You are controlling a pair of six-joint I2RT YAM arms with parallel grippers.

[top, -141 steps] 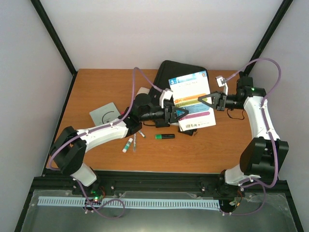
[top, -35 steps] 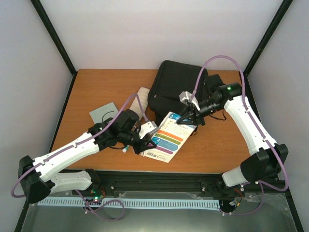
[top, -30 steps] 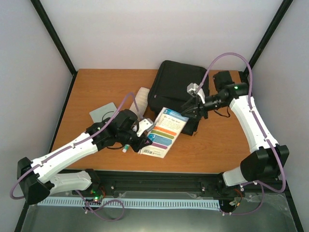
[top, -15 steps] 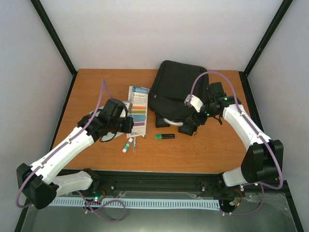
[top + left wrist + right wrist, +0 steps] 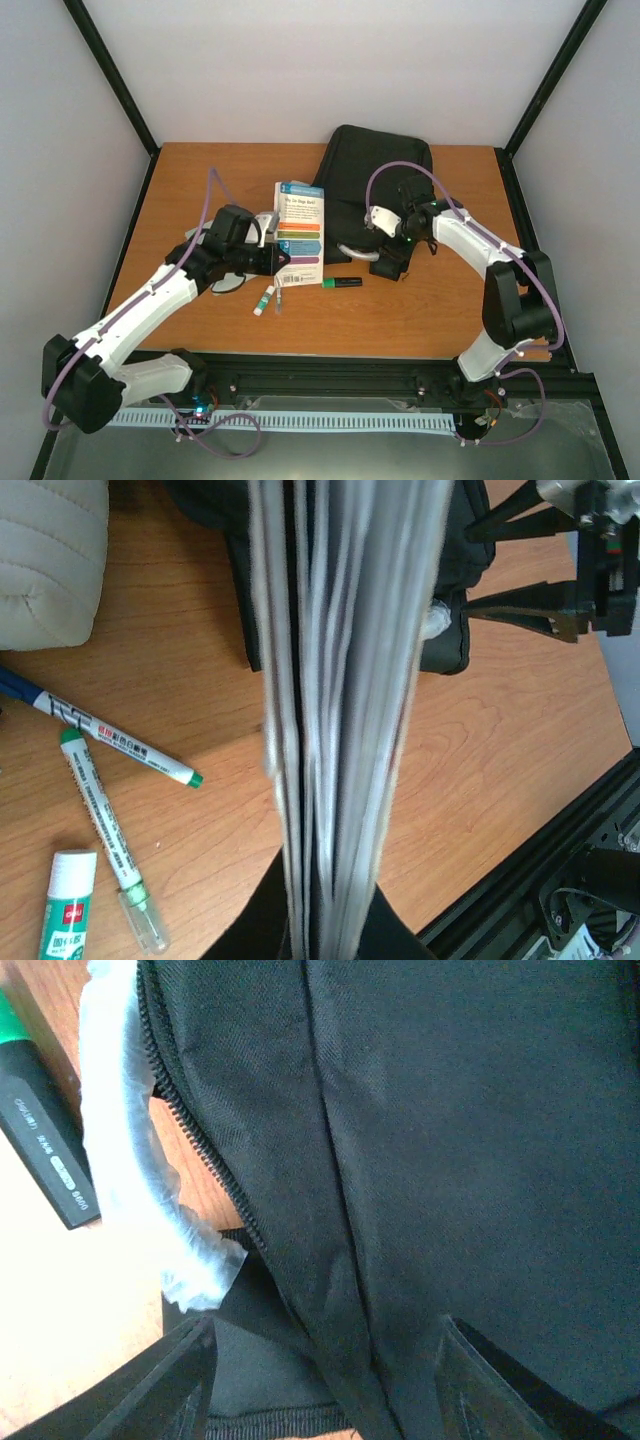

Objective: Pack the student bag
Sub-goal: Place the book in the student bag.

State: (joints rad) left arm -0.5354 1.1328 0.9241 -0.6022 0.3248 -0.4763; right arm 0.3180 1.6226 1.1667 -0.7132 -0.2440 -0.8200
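The student bag is a large black backpack lying at the back middle of the table, its curved grey handle at the near edge. My left gripper is shut on a colourful workbook, held up just left of the bag. The left wrist view shows its pages edge-on between the jaws. My right gripper is at the bag's near right corner. In the right wrist view it stands open, its fingers on either side of a fold of black bag fabric beside the handle.
A green highlighter lies in front of the bag. Two marker pens and a glue stick lie near the left gripper. A beige pouch and a grey flat item sit at the left.
The right gripper has let go of the workbook, dropped to the bag's near corner and opened wider. The left arm has swung the workbook left, off the bag.
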